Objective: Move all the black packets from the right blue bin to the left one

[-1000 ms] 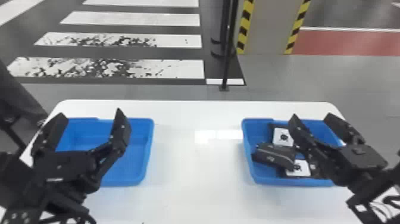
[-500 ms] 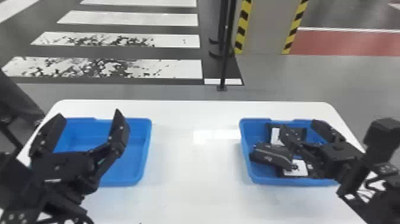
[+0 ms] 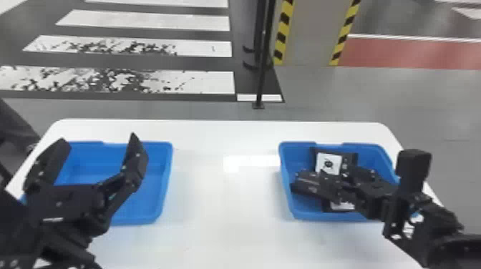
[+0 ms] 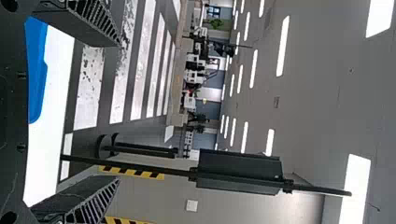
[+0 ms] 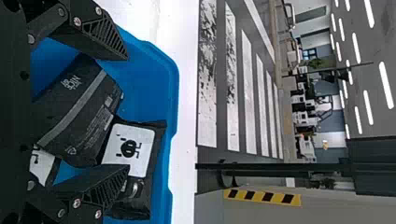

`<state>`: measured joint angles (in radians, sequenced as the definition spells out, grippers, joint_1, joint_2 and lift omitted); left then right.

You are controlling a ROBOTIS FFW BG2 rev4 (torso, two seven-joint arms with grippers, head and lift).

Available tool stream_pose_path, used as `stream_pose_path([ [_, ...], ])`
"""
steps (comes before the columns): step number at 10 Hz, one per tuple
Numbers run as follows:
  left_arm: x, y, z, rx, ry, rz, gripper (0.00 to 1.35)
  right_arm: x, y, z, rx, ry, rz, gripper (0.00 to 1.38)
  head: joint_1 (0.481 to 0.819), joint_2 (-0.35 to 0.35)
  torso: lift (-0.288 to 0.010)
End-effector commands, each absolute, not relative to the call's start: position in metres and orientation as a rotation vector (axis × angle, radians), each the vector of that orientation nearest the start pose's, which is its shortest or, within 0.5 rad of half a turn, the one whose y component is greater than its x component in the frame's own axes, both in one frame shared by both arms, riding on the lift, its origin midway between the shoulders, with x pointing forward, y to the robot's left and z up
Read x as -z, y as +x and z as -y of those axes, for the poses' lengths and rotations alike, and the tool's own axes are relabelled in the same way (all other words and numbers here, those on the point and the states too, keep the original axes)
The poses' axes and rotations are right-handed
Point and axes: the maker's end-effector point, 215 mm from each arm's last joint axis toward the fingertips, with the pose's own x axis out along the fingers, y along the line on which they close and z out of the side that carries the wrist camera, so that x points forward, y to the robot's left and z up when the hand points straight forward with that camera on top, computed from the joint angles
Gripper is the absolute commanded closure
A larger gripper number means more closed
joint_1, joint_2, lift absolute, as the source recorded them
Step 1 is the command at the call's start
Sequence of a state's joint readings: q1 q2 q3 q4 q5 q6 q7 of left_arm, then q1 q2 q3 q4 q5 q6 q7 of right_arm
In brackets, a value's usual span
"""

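Observation:
In the head view my left gripper (image 3: 98, 140) stands open over the left blue bin (image 3: 166, 179). Its spread fingers also frame the left wrist view (image 4: 116, 112). My right gripper (image 3: 334, 184) is low over the right blue bin (image 3: 286, 200), tilted towards its left side. The right wrist view shows this gripper (image 5: 127, 112) open, with a dark packet (image 5: 77, 112) lying between and under its fingers. Beside that one is a black packet with a white label (image 5: 130, 149); part of another labelled packet (image 5: 43, 165) shows beneath. The arm partly hides the packets in the head view.
Both bins stand on a white table (image 3: 214, 207), with a wide stretch of tabletop between them. The bin walls rise around the packets. A thin black pole (image 3: 263, 71) stands on the floor beyond the table's far edge.
My right gripper has moved down and tilted over towards the left side of the right bin, its wrist rising into view behind it. The left arm has stayed in place.

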<state>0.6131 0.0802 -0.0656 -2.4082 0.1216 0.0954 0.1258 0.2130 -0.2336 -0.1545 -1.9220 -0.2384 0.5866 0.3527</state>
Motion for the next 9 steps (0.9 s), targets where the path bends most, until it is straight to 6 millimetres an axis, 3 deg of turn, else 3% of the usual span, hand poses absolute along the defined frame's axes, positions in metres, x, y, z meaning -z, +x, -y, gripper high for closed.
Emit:
stream_pose_path([
  [1, 0.218, 0.417, -0.212, 0.003, -0.107, 0.113, 0.0, 0.428, 0.505, 0.268, -0.296, 0.068, -0.468, 0.22, 0.695, -0.074, -0.14],
  [4, 0.221, 0.418, -0.212, 0.005, -0.113, 0.109, 0.0, 0.45, 0.514, 0.255, -0.33, 0.066, -0.524, 0.23, 0.695, -0.064, -0.14],
  [9, 0.221, 0.418, -0.211, 0.006, -0.122, 0.114, 0.0, 0.467, 0.525, 0.278, -0.279, 0.028, -0.581, 0.27, 0.695, -0.069, -0.14],
])
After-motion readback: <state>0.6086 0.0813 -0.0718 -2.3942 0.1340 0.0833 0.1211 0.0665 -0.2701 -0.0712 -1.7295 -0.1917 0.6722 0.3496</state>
